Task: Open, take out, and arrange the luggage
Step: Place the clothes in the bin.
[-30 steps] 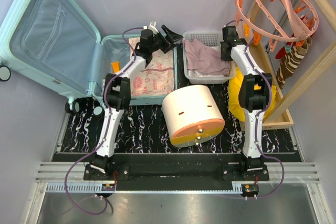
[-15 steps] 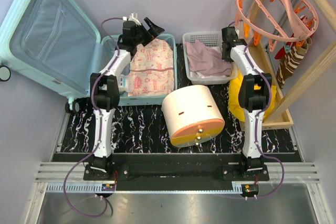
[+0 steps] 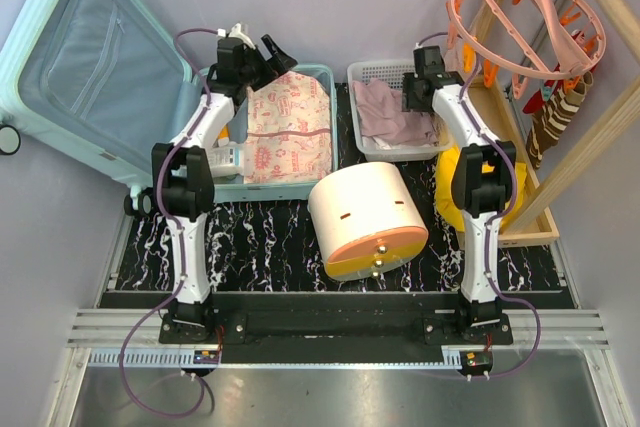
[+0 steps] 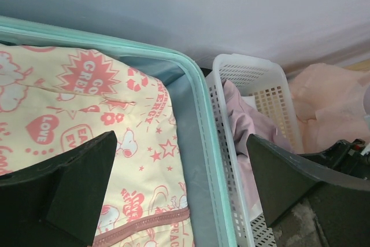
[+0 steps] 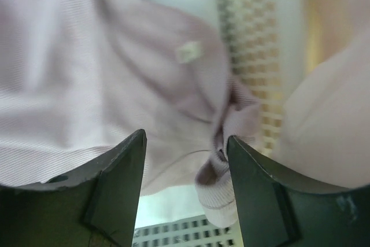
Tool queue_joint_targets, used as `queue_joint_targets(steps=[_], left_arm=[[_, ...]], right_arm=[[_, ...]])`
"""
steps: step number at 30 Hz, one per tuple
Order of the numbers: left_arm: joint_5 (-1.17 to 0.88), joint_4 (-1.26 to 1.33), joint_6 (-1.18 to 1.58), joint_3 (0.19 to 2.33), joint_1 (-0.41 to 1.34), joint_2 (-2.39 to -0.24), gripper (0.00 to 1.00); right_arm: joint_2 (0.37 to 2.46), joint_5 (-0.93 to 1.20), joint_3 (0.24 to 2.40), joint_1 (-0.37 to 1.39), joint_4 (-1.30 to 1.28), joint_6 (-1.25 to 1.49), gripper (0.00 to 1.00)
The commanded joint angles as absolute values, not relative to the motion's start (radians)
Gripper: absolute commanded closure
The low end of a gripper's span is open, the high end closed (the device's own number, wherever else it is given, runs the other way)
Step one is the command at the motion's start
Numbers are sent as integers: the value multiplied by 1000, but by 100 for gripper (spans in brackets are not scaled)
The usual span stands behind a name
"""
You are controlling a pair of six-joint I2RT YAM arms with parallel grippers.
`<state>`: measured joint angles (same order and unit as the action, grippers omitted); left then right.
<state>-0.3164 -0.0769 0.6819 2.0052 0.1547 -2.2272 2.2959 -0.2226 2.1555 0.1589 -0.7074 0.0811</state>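
Nearest the arm bases, a black marbled mat (image 3: 260,242) covers the table. A cream cylinder with an orange end (image 3: 362,209) lies on its side at the middle of the mat. At 3 o'clock from the cylinder, a yellow soft thing (image 3: 447,192) sits behind the right arm.

The luggage (image 3: 90,67) is open and takes up the 10 o'clock part of the scene. Its lid leans back against the wall, showing the grey-blue lining. Its tub lies flat at 11 o'clock from the cylinder and holds a cream cartoon-print garment (image 3: 290,127).

Just beside the tub, at 12 o'clock from the cylinder, a white mesh basket (image 3: 385,70) holds a mauve-pink garment (image 3: 385,112).

The left gripper (image 4: 180,143) hangs above the tub's far rim. Its jaws are wide apart and hold nothing.

The right gripper (image 5: 185,140) hangs over the basket with its jaws apart. A fold of the pink garment lies close under the gap between them and is not pinched.

Farthest away, at 2 o'clock, a peach round peg hanger (image 3: 525,7) hangs on a wooden frame (image 3: 590,137).
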Motion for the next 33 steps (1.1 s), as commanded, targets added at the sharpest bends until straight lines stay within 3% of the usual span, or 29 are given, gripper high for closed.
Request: queue_joint_targets(steps=[1,10,17,21,33], left_arm=[[-299,-52,643,1988,146,-2146,1],[-304,-57,640,1881,95,-2076,1],[-322,-51,632,1796,48,-2010,1],[-308,-84,577,1749,28,-1956,1],[-275,-109,517,1594,2,-1816,1]], right_arm=[[2227,-104,2169,216,-638,37,32],[2283,-34,2299,255,-632,87,29],[2437,92,2488,256,-630,120,47],[2516,192,2574,256,-630,135,51],[2606,155,2542,252,-641,169,50]])
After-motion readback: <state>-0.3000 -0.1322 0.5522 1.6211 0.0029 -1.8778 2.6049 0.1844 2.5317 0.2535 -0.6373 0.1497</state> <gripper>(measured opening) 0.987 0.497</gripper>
